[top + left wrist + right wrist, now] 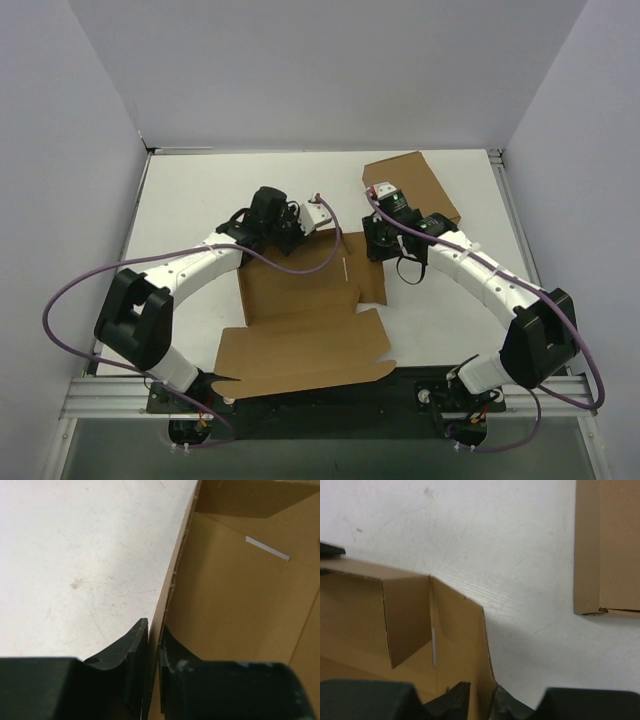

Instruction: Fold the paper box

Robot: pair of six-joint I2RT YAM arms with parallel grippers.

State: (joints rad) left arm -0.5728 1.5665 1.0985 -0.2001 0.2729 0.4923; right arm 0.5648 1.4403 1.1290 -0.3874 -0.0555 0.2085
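Note:
The paper box (310,320) is a brown cardboard die-cut lying open mid-table, with its front flaps spread flat and its side walls raised. My left gripper (298,234) is at the box's back wall. In the left wrist view that gripper (154,625) is shut on the wall's top edge, one finger on each side, with the box floor (235,595) to its right. My right gripper (376,246) is at the far right wall. In the right wrist view it (481,686) straddles the wall (460,630) slightly open, with a gap beside the inner finger.
A flat, tidy brown carton (415,182) lies at the back right, just behind my right wrist, and also shows as the brown carton (610,545) in the right wrist view. The white table (200,200) is walled by grey panels on three sides.

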